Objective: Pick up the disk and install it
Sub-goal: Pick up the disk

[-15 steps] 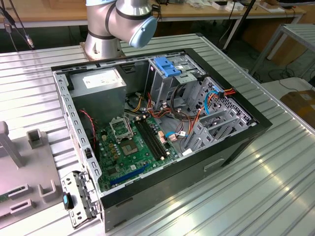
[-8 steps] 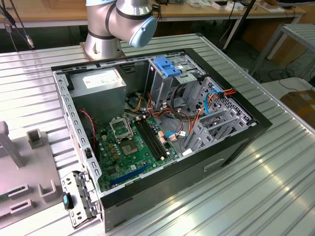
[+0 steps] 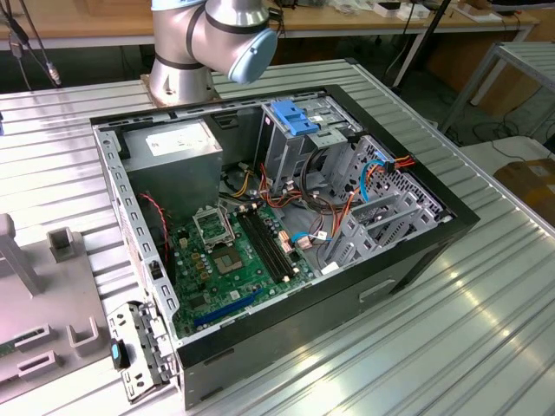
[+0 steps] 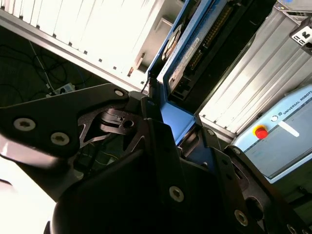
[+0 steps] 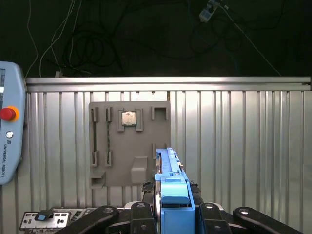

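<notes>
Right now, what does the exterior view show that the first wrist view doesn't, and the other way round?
Exterior view: the open computer case with its green motherboard, a light-blue bracket at the drive bay, and the arm's base. First wrist view: the gripper closed on the disk, seen edge-on, plus a pendant with a red button. Both: the ribbed metal table, the grey fixture plate and a small metal part with a blue tab.
</notes>
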{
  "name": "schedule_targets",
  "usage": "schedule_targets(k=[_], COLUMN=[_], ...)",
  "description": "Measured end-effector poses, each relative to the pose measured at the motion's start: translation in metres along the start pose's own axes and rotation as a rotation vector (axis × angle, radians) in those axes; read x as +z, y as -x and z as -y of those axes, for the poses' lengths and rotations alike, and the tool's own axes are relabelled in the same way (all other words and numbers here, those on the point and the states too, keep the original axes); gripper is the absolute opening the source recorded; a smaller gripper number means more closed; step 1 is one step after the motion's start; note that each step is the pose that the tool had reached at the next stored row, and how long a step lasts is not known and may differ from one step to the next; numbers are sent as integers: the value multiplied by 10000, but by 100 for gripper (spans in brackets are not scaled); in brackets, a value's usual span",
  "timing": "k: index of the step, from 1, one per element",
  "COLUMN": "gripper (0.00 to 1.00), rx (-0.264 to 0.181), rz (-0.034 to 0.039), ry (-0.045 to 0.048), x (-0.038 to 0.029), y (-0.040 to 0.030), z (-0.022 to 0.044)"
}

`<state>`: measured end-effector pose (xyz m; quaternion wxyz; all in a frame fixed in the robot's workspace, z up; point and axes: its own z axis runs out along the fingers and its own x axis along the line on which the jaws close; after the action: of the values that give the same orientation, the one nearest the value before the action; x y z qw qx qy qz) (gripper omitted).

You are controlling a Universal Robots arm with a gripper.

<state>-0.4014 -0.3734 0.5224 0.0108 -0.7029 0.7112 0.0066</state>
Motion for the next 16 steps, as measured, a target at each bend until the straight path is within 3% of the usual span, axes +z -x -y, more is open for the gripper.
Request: schedule_targets(k=[16], gripper=[37], rx=[1], rz=[0], ry=[1], x=[1], y=[2], z=[170])
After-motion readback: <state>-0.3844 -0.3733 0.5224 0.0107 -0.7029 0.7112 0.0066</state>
